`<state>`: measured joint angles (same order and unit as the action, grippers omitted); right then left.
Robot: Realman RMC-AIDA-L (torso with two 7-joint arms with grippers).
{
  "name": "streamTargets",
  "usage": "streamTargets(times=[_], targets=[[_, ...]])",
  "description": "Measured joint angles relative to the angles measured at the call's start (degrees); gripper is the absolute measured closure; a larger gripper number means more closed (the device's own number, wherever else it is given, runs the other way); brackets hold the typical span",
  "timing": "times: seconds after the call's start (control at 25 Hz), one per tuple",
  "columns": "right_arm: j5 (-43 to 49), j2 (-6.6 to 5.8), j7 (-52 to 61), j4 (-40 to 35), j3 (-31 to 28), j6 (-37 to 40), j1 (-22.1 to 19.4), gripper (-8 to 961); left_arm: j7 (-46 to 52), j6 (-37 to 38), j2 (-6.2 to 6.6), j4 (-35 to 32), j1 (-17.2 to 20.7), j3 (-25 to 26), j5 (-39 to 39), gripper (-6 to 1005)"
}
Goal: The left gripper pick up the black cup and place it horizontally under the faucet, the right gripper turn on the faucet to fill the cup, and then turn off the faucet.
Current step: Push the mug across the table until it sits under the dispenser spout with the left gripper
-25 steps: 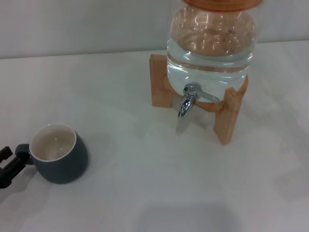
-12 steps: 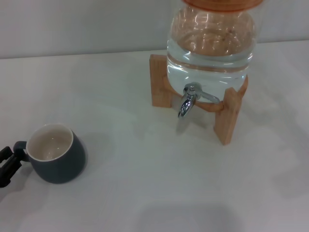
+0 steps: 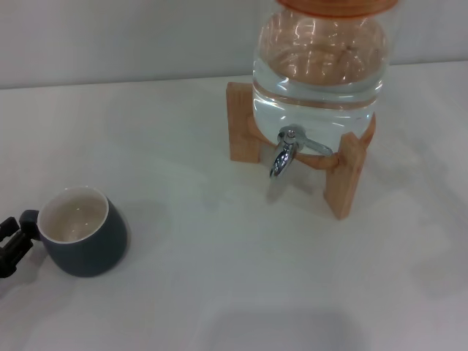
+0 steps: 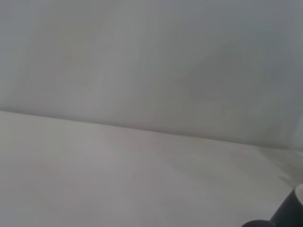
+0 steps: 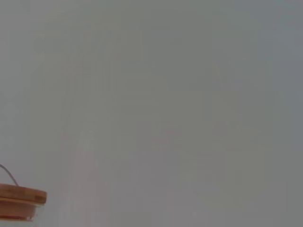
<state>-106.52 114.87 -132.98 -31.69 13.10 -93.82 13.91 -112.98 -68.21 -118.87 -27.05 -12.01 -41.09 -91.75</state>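
**Left gripper at cup handle; grasp unconfirmed**

The black cup [image 3: 82, 232] stands upright on the white table [image 3: 219, 278] at 8 o'clock from the faucet [image 3: 284, 156], well apart, its handle pointing to 9 o'clock. The left gripper [image 3: 13, 241] sits at that handle; whether its fingers clamp it cannot be told. Recommendation: confirm a firm hold on the handle before lifting, keep the rim level, then carry toward 2 o'clock beneath the spout. The right gripper is not seen.

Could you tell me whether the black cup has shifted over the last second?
Yes. The black cup, with the left gripper at its handle, has slid slightly leftward, farther from the faucet.
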Motion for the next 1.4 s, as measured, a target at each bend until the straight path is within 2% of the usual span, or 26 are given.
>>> streamTargets(times=[0.4, 0.92, 1.4], targets=[[0.00, 0.00, -0.09, 0.16, 0.16, 1.42, 0.89, 142, -0.33, 1.26, 0.04, -0.40, -1.50, -0.04, 1.47, 601], [0.00, 0.09, -0.09, 0.44, 0.17, 2.25, 1.13, 142, -0.70, 0.55, -0.05, -2.88, -1.28, -0.08, 1.50, 678], [0.00, 0.26, -0.03, 0.96, 0.17, 2.24, 1.74, 142, -0.86, -0.99, -0.03, -3.03, -1.72, -0.06, 1.72, 792]])
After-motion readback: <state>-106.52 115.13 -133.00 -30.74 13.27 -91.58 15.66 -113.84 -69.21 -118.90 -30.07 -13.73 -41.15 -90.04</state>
